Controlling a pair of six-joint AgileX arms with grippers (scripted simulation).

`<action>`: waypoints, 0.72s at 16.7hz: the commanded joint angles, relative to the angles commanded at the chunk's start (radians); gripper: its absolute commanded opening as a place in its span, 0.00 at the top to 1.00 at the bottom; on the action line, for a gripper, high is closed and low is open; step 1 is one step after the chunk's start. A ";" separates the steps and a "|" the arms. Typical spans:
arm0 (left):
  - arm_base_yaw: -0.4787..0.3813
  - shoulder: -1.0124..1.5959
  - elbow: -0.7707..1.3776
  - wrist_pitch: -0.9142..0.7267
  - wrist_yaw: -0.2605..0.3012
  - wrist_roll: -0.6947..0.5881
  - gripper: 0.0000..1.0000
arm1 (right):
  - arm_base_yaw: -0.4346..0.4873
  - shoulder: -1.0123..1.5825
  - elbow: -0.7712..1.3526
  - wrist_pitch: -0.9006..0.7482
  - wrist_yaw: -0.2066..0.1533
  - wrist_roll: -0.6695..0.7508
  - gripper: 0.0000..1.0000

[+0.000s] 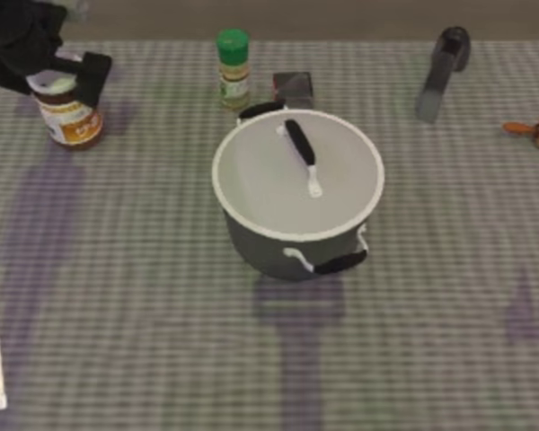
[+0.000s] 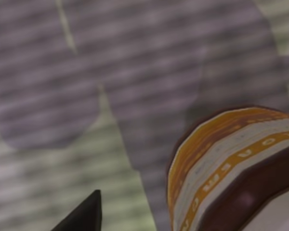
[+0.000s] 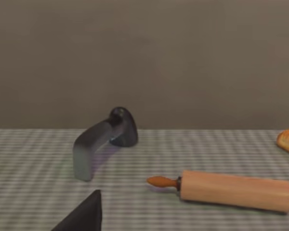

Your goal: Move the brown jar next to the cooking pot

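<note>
Simulated kitchen table: checked cloth (image 1: 449, 269), cooking pot (image 1: 296, 193), rolling pin (image 3: 231, 190).

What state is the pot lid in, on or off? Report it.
On. The lid sits flat across the pot, its white rim matching the pot's mouth all round, with the black handle on top.

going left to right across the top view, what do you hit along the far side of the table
left pincer over the brown jar → green-capped spice bottle → small dark box → grey handheld device → rolling pin at the right edge
</note>
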 joint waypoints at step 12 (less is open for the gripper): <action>0.000 0.000 0.000 0.000 0.000 0.000 0.83 | 0.000 0.000 0.000 0.000 0.000 0.000 0.00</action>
